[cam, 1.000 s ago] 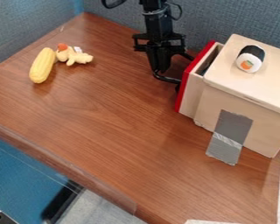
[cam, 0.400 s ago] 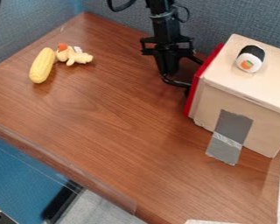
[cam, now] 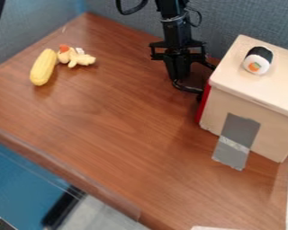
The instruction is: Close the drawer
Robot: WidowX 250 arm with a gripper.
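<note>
Right of centre, the drawer [cam: 203, 106] looks pushed in, or nearly; I'd only check it's flush, then back off the gripper [cam: 193, 89], whether open or closed I can't tell.

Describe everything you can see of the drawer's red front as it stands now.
The drawer's red front is a flat panel with a black loop handle, seen almost edge-on, a narrow upright strip. It sits flush, or nearly so, along the left side of the pale wooden box, so the drawer looks closed. The black gripper is right beside it; whether they touch I can't tell.
</note>
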